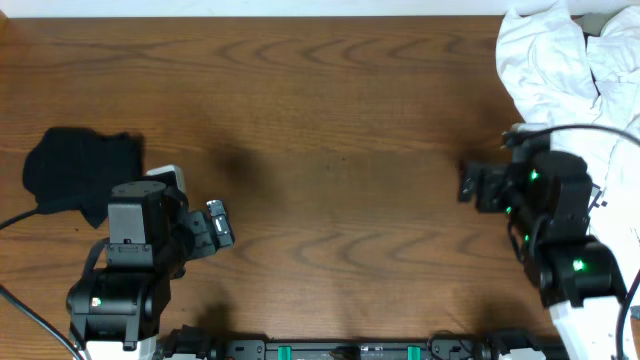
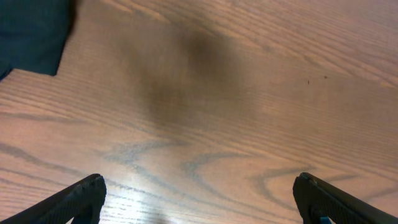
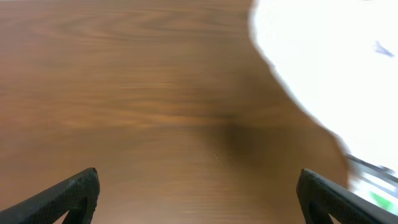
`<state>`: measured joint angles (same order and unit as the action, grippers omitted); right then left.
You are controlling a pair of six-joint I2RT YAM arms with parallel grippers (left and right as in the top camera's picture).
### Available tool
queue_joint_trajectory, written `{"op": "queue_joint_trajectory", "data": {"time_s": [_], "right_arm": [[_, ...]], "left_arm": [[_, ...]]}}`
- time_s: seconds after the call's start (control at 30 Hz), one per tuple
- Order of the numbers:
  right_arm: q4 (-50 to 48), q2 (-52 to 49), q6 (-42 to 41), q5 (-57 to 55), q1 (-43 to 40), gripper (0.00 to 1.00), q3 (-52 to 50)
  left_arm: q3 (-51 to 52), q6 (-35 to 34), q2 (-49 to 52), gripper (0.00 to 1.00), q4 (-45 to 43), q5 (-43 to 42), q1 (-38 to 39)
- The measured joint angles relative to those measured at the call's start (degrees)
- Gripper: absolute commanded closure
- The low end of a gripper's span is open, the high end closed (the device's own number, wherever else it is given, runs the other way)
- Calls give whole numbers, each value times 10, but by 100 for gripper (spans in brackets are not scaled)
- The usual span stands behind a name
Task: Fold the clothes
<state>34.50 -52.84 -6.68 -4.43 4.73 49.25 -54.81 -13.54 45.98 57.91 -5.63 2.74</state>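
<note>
**White T-shirt: location and condition, both jaws released**

1. Left arm (image 1: 135,240), at the near left of the table (image 1: 330,100): the jaws are spread wide and grasp nothing. The left wrist view shows only bare wood grain between the tips.
2. Right arm (image 1: 555,215), near right: the jaws are also spread wide and empty, and they point toward the table centre.
3. Black garment (image 1: 75,170), just beyond the left arm: a small, dark, compact piece lying flat. Its corner shows at the upper left of the left wrist view (image 2: 31,31).
4. T-shirt (image 1: 545,70), at the far right corner: printed white cloth, unfolded and crumpled into a heap with deep creases. Its lower part trails along the right edge beside the right arm. The right wrist view shows it as a blurred white mass (image 3: 323,62) ahead and to the right of the jaws, clear of both tips. Part of a dark print can be made out.
</note>
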Motion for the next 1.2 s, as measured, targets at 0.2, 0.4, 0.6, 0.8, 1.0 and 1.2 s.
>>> {"op": "queue_joint_trajectory", "data": {"time_s": [0.2, 0.4, 0.6, 0.8, 1.0, 1.2], "right_arm": [[5, -102, 0, -83, -149, 1, 65], [-24, -225, 0, -113, -287, 13, 92], [-35, -351, 1, -121, -350, 19, 92], [-75, -398, 2, -123, -373, 24, 92], [-102, -410, 2, -123, -374, 29, 92], [-115, -443, 2, -123, -374, 34, 92]], "left_arm": [[0, 0, 0, 2, 2, 0, 0], [0, 0, 0, 2, 2, 0, 0], [0, 0, 0, 2, 2, 0, 0], [0, 0, 0, 2, 2, 0, 0], [0, 0, 0, 2, 2, 0, 0], [0, 0, 0, 2, 2, 0, 0]]}}
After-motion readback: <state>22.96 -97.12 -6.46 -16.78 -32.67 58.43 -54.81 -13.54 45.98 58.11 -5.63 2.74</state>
